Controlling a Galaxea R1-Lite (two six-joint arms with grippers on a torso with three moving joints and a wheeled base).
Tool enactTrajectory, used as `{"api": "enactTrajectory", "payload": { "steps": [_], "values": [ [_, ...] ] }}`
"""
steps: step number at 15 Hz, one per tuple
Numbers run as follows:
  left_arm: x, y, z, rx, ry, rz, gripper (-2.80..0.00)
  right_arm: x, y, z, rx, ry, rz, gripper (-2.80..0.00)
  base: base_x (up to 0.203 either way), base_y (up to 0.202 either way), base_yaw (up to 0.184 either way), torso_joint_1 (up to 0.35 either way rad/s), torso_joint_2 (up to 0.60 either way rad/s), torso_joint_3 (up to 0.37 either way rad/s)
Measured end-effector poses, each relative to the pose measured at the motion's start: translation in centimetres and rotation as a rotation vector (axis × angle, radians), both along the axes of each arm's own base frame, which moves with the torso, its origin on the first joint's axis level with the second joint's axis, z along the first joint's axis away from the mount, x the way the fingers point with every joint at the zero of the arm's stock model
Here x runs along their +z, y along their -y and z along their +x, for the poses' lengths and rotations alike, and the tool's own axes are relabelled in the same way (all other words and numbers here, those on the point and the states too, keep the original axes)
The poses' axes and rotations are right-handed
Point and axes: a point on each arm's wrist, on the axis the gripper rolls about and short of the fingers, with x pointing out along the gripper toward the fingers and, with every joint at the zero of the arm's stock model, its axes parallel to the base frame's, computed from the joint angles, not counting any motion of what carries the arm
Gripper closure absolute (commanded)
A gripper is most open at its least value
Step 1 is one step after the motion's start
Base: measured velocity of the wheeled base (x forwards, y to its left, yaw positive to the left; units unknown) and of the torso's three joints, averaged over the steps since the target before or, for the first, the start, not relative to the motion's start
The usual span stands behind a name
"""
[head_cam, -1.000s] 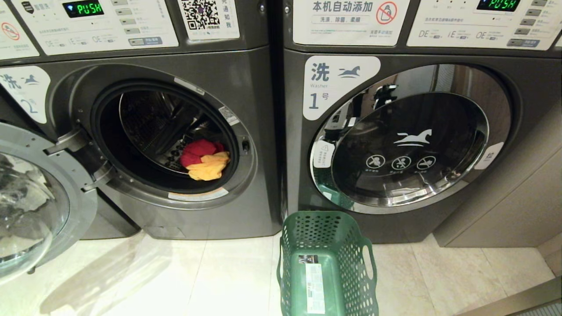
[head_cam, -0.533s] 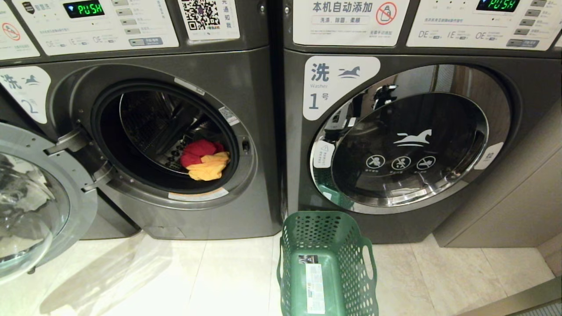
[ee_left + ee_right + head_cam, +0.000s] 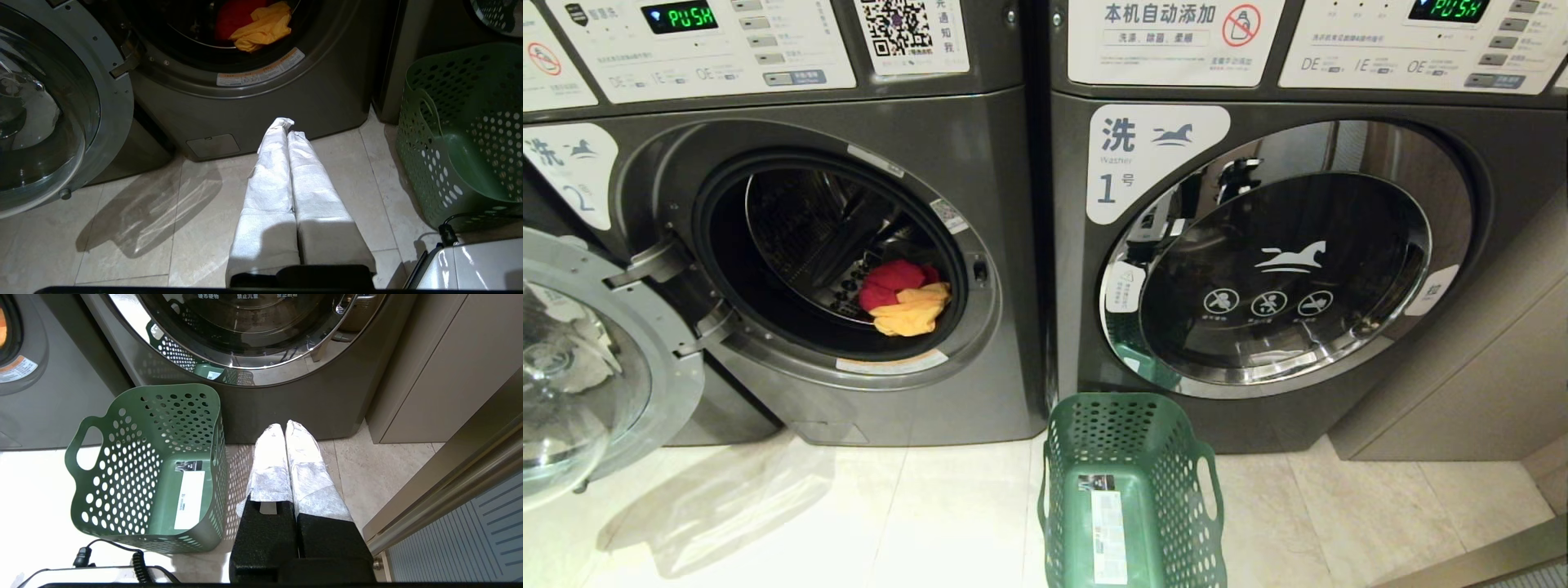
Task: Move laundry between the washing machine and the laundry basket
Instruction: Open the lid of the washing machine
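The washing machine (image 3: 980, 147) labelled 2 stands at the left with its door (image 3: 596, 359) swung wide open. Inside the drum lie a red garment (image 3: 894, 278) and a yellow-orange garment (image 3: 913, 310), also seen in the left wrist view as red garment (image 3: 235, 16) and yellow-orange garment (image 3: 265, 26). The green laundry basket (image 3: 1131, 490) sits empty on the floor before machine 1. Neither arm shows in the head view. My left gripper (image 3: 287, 127) is shut and empty, low before the machine's base. My right gripper (image 3: 284, 425) is shut and empty beside the basket (image 3: 151, 469).
Machine 1 (image 3: 1282, 261) at the right has its chrome-rimmed door closed. A beige cabinet (image 3: 1486, 376) flanks it on the right. A black cable (image 3: 114, 555) lies on the pale tiled floor near the basket. A white robot part (image 3: 470, 265) shows beside the basket.
The open door's glass reflections shifted slightly and the shadow on the floor at the left moved. The laundry, basket and machines have not moved.
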Motion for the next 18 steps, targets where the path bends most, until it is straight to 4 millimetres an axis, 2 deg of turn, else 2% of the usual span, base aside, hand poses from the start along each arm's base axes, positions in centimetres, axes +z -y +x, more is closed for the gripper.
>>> {"api": "enactTrajectory", "payload": {
  "steps": [4, 18],
  "values": [
    [-0.08, -0.02, -0.41, -0.001, 0.051, -0.013, 0.0, 0.0, 0.0, 0.0, -0.001, 0.0, 0.0, 0.0, 0.0, 0.0, 0.0, 0.0, 0.0, 0.0],
    [-0.15, 0.0, -0.48, -0.009, 0.056, -0.014, 0.0, 0.0, 0.0, 0.0, -0.001, 0.0, 0.0, 0.0, 0.0, 0.0, 0.0, 0.0, 0.0, 0.0]
  ]
}}
